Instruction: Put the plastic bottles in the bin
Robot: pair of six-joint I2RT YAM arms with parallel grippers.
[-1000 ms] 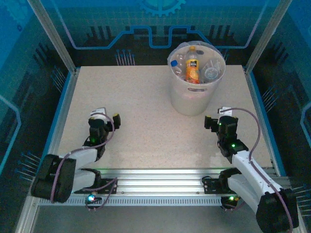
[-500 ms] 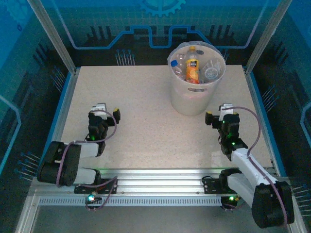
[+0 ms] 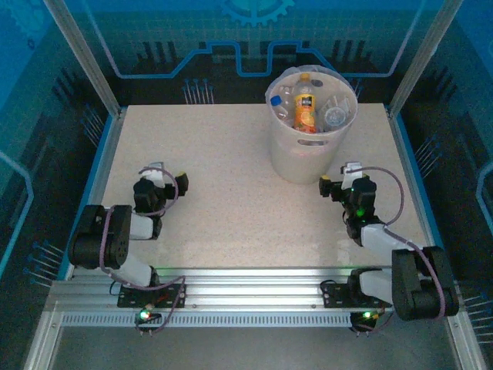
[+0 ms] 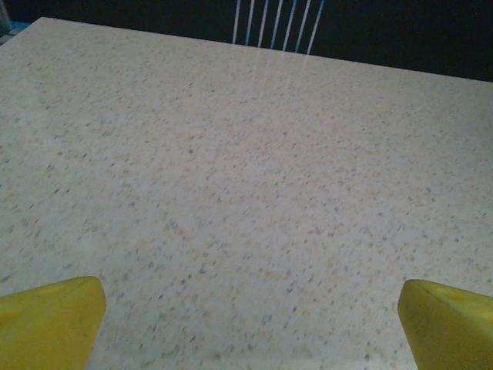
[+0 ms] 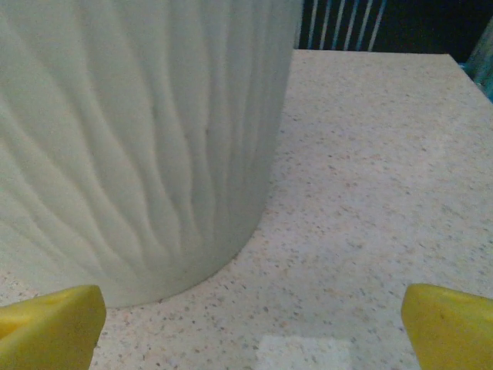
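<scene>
Left gripper (image 3: 169, 176) and right gripper (image 3: 339, 178) sit low over the speckled table (image 3: 231, 193), jaws wide apart, holding nothing; plastic bottles (image 3: 306, 104) lie inside the bin (image 3: 304, 158), near the right gripper.

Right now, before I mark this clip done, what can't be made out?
- Top external view: the small clear plastic bottles overlap inside the large round whitish plastic bin, too small to count.
- Right wrist view: the bin's rim and contents are cut off by the top edge.
- Both wrist views: the yellow fingertips are cut off at the lower corners.
</scene>
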